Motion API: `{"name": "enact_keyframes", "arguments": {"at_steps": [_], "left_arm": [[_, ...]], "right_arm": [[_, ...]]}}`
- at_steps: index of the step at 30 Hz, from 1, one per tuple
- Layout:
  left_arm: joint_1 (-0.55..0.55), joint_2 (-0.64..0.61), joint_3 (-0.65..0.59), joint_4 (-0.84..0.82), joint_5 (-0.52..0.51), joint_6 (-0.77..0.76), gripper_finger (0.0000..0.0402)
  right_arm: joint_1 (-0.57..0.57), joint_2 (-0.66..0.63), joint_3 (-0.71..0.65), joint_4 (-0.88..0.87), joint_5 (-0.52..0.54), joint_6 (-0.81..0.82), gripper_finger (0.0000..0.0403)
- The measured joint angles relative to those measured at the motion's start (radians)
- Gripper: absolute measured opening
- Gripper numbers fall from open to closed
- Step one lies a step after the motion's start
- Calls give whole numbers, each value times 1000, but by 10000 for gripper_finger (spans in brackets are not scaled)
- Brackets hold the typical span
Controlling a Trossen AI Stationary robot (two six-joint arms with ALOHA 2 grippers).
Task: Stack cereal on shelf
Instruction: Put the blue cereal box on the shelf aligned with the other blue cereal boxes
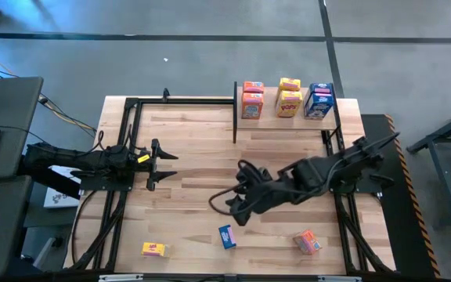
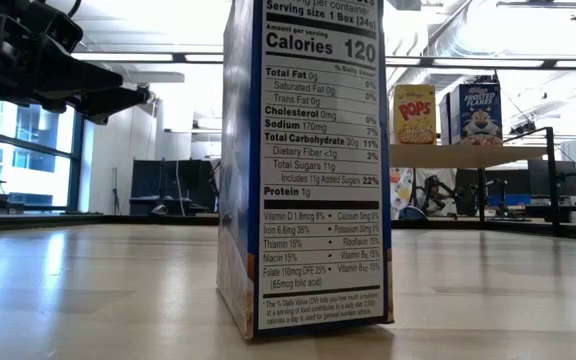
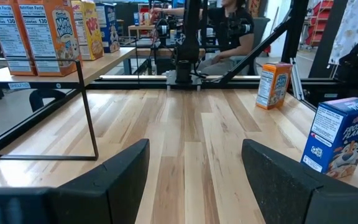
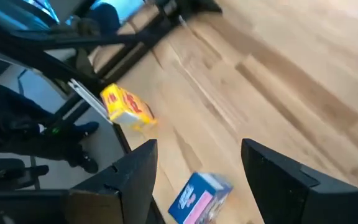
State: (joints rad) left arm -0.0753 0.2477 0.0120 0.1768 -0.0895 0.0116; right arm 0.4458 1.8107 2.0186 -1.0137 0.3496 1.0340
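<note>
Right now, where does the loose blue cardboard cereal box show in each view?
High view: blue cardboard cereal box, lower centre of picture.
Low view: box fills centre, nutrition panel facing.
Left wrist view: box at right.
Right wrist view: box just ahead.
Shared landmark: light wooden shelf, except right wrist.

orange, yellow, blue cereal boxes [image 1: 287, 99], light wood shelf [image 1: 288, 121]

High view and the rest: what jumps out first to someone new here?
The shelf at the table's far edge already carries six cereal boxes in orange, yellow and blue pairs. The right gripper, open, reaches toward the blue box standing near the front edge, which fills the low view. The left gripper waits open at the left.
</note>
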Motion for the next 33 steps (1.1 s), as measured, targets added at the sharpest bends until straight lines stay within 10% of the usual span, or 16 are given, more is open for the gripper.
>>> {"name": "enact_keyframes", "arguments": {"at_steps": [33], "left_arm": [[0, 0, 1, 0, 0, 0, 246]], "right_arm": [[54, 253, 1, -35, -107, 270, 226]]}}
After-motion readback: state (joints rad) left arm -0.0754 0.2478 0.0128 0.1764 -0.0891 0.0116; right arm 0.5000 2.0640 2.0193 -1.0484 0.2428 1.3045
